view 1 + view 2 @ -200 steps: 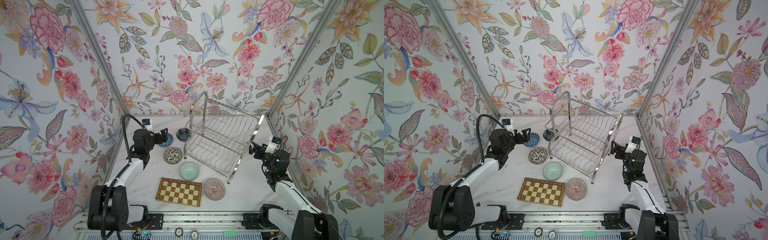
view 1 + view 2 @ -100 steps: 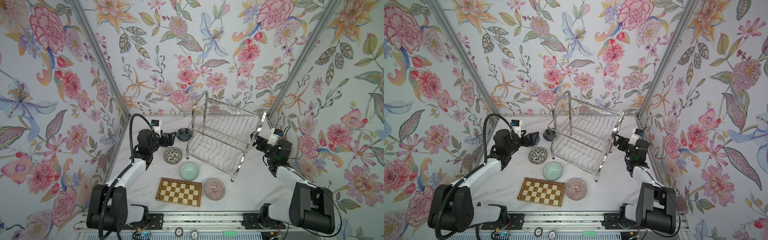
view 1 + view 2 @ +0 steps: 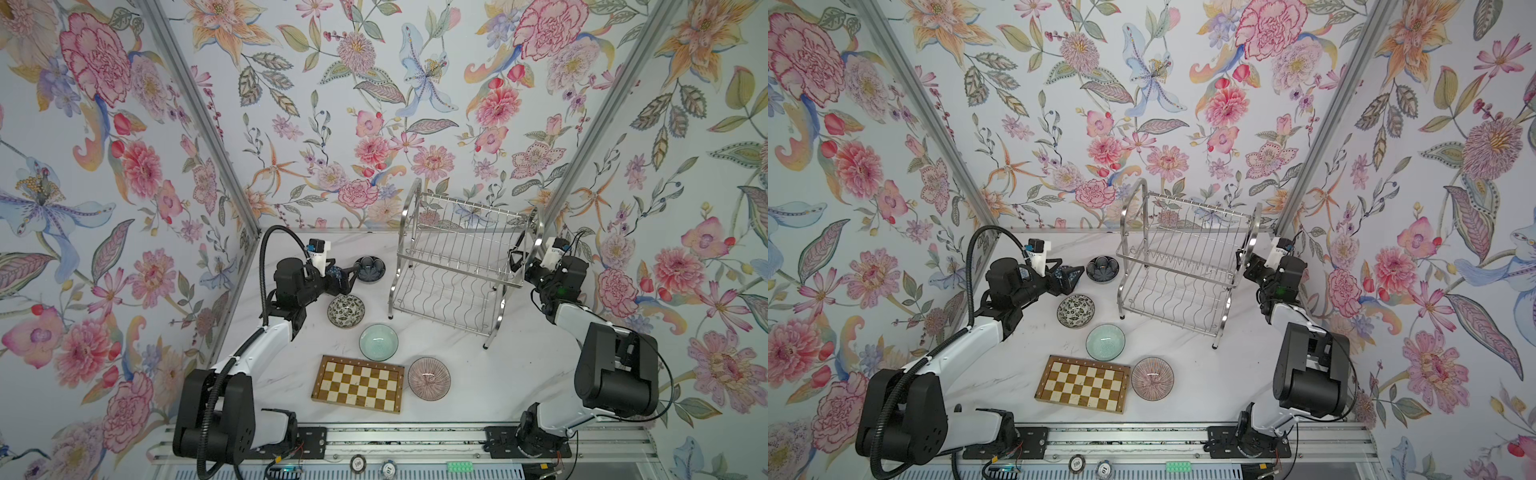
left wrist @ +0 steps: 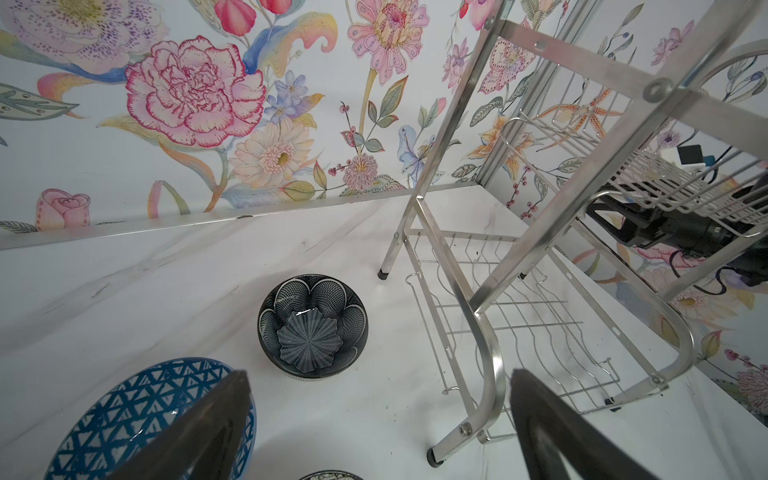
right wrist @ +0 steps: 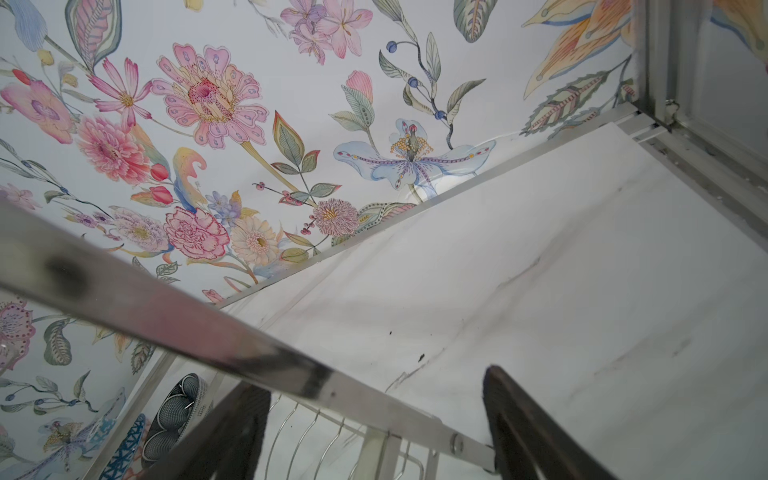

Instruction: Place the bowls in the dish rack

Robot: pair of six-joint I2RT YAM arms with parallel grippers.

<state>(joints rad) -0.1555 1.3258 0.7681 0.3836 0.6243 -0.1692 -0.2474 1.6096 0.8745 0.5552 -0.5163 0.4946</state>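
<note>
Dish rack [image 5: 166, 318] frame between jaws of right end effector [image 5: 370, 378]

The dish rack [image 3: 453, 266] has turned, its side bar now between the right gripper's [image 3: 516, 259] fingers. The blue bowl [image 4: 124, 415] now lies beneath the left gripper's [image 3: 348, 279] fingers.

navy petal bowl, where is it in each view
Top view: navy petal bowl just left of the dish rack.
Top view: same place.
Left wrist: mid-picture, near the rack's foot.
Right wrist: glimpsed behind the rack's wires.
Shared landmark: the dish rack.
</note>
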